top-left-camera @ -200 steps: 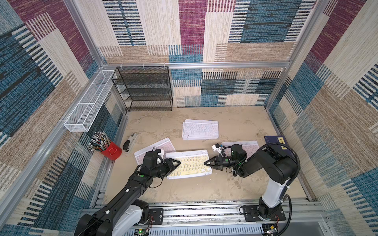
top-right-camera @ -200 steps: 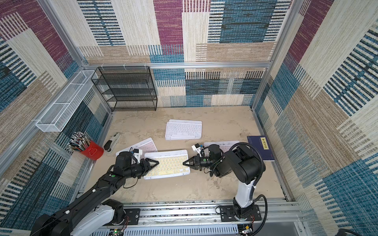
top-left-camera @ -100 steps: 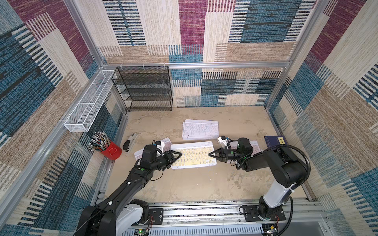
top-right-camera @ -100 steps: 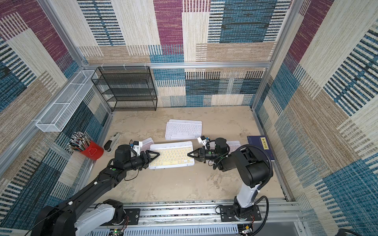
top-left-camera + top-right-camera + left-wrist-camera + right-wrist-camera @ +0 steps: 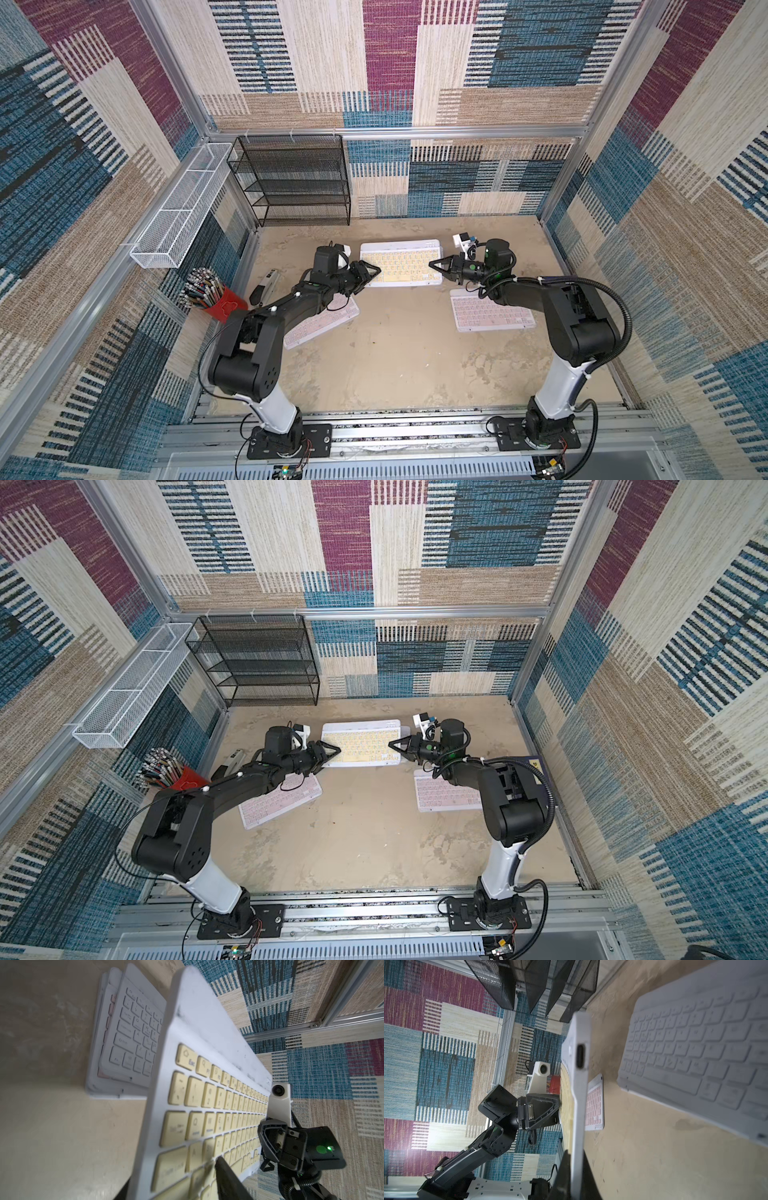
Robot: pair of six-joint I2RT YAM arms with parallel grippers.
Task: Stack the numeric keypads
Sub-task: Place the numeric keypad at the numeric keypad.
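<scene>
Yellow-keyed keypad held at both short ends: left gripper half open around its left edge, one finger lying across the keys in the left wrist view; right gripper shut tight on the thin right edge. Held clear of the table, just above centre in both top views, overlapping a pile of keypads with white keys uppermost and pink showing at the pile's edges.

Looks like the carrying step, placing not yet done. Next, probably: square up over the pile, lower level with both arms together, then let go at both ends without dragging.

Further out, lying flat and well apart: a pink keypad at centre left under the left arm, another pink keypad at centre right. Sandy, blotched tabletop. Stapler and red cup of pens at left; black mesh shelf and white wire basket at upper left. Woven patchwork walls all round.
</scene>
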